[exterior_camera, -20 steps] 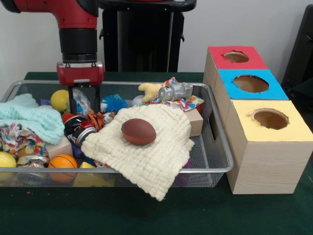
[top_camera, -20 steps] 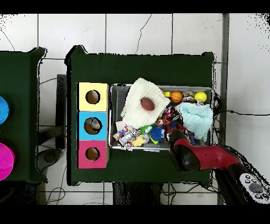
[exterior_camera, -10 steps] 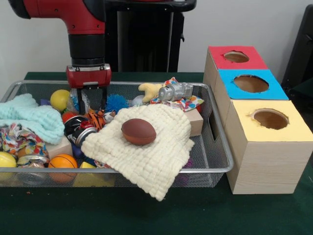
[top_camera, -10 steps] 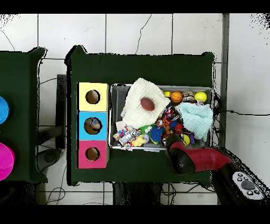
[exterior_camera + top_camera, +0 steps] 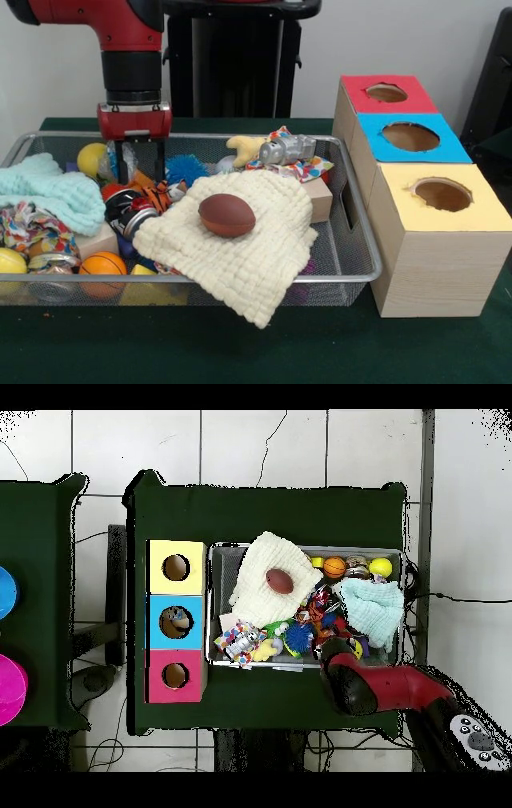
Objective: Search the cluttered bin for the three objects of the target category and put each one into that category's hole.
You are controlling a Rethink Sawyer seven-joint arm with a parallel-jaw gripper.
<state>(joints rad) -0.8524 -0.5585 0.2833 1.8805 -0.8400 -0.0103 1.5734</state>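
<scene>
Bin [image 5: 360,276] long axis left-right; front view.

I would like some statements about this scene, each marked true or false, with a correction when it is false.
1. The brown football rests on the cream cloth. True.
2. The cream cloth lies fully inside the bin. False: one corner hangs over the bin's front rim.
3. The red-topped box stands farthest from the front camera of the three boxes. True.
4. The gripper hangs over the red box's hole. False: it hangs over the bin's clutter, beside the yellow ball.
5. The orange ball lies at the bin's front rim in the front view. True.
6. The light blue cloth covers the football. False: it lies apart from it, at the bin's other end.
</scene>
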